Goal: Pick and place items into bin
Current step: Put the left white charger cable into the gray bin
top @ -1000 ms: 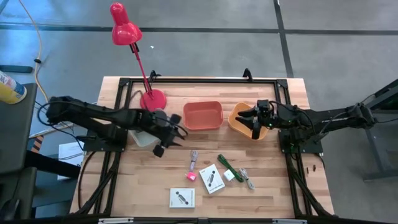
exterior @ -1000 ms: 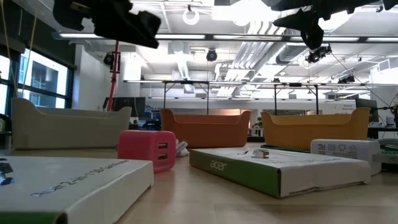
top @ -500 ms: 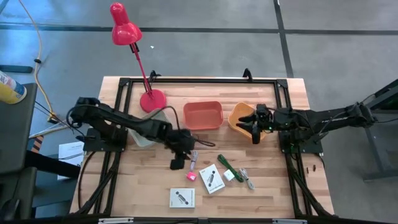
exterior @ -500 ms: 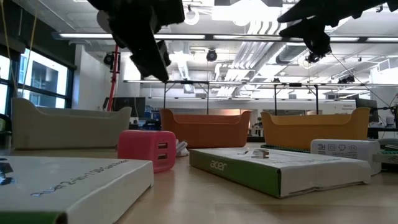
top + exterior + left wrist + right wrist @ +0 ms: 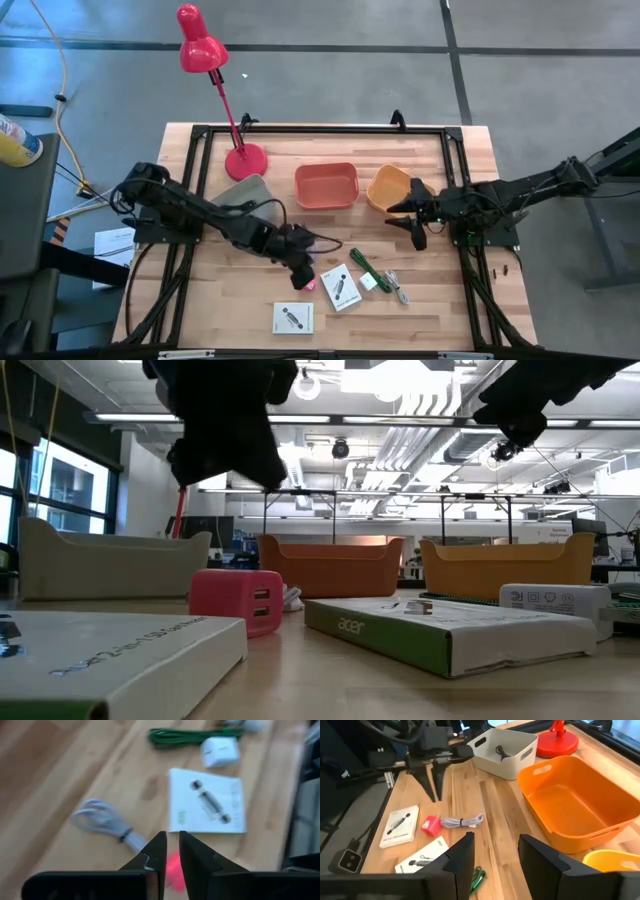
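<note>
My left gripper (image 5: 300,272) hangs fingers-down well above the pink block (image 5: 307,285), which shows between its narrowly parted fingers in the left wrist view (image 5: 171,870). It holds nothing. A coiled grey cable (image 5: 102,817) lies beside the block, with a white card (image 5: 207,802) beyond. A second white card (image 5: 294,318), a green cable (image 5: 368,268) and a small white block (image 5: 370,283) also lie flat on the table. My right gripper (image 5: 415,235) is open and empty, above the table just near of the yellow bin (image 5: 392,188).
Three bins stand in a row at mid-table: a white one (image 5: 245,195) with a black cable inside (image 5: 501,753), an orange-red one (image 5: 326,185) and the yellow one. A red desk lamp (image 5: 245,160) stands behind the white bin. Another grey cable (image 5: 400,290) lies right of the white block.
My left gripper has swung from beside the white bin toward the table's near edge and right, and dropped lower over the pink block. My right gripper has drawn back from above the yellow bin toward the near edge. Nothing on the table has moved.
</note>
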You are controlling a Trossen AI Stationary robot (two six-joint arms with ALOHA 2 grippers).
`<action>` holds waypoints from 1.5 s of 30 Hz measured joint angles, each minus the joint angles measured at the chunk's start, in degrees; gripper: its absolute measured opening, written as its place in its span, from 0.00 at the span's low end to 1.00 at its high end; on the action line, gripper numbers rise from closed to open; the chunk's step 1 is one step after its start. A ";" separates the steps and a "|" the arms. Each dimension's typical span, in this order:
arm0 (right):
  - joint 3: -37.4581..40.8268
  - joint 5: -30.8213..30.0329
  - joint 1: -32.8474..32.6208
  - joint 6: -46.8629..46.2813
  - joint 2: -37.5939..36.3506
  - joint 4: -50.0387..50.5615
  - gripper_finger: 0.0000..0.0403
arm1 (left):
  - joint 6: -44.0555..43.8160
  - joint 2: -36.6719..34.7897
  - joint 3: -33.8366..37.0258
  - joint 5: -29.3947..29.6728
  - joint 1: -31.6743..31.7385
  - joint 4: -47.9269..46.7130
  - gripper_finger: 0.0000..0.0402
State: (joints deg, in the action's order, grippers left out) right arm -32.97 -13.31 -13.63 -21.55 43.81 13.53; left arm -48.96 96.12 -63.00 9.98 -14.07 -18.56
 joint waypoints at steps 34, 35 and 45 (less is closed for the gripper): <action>0.00 16.75 -0.30 15.60 -7.77 8.05 0.35 | -22.21 9.16 0.02 0.72 0.29 5.90 0.67; 0.00 16.75 -0.30 15.60 -7.93 8.47 0.35 | -22.42 9.15 0.02 0.73 0.55 5.94 0.67; 0.00 16.75 -0.30 15.42 -7.91 8.95 0.35 | -23.53 9.15 -0.95 -1.84 2.24 -1.47 0.60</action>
State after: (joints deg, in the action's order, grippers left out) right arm -32.97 3.44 -13.93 -6.13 35.90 22.48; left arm -72.49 105.27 -63.95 8.14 -11.84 -20.03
